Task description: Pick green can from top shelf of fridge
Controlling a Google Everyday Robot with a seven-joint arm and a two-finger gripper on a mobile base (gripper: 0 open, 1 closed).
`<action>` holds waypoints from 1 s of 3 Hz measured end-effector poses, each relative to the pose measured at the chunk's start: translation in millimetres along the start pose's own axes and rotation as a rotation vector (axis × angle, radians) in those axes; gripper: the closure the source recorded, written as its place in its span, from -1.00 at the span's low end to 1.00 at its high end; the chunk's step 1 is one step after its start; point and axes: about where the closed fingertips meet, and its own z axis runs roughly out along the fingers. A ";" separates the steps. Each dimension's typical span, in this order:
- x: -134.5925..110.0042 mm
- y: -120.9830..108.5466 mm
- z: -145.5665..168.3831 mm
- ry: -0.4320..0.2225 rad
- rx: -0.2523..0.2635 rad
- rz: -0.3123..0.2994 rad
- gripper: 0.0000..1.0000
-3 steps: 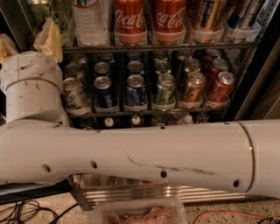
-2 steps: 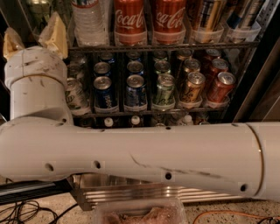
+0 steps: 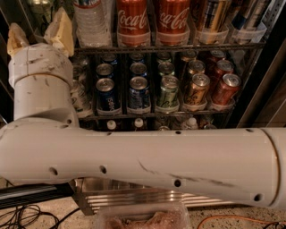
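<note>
My gripper (image 3: 39, 22) is at the top left, on the end of the white arm (image 3: 147, 161) that crosses the whole view. Its two tan fingers (image 3: 60, 30) stand apart with nothing between them, reaching up in front of the left end of the top shelf (image 3: 178, 47). A pale shiny shape (image 3: 40, 3) shows at the top edge just above the fingers. It may be the green can, but it is mostly cut off. The fridge (image 3: 147, 197) fills the view behind the arm.
The top shelf holds a water bottle (image 3: 91, 22), two red Coca-Cola cans (image 3: 132, 22) and a gold can (image 3: 212, 18). The rack below holds several short blue, green, orange and red cans (image 3: 167, 91). Cables (image 3: 27, 217) lie on the floor.
The wrist has risen and turned. Both tan fingers now show side by side, higher against the top shelf's left end.
</note>
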 end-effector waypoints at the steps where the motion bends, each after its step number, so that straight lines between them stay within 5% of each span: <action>1: 2.5 1.2 0.6 0.007 -0.004 0.004 -0.28; 3: 8.2 13.3 24.9 0.027 -0.015 0.053 -0.30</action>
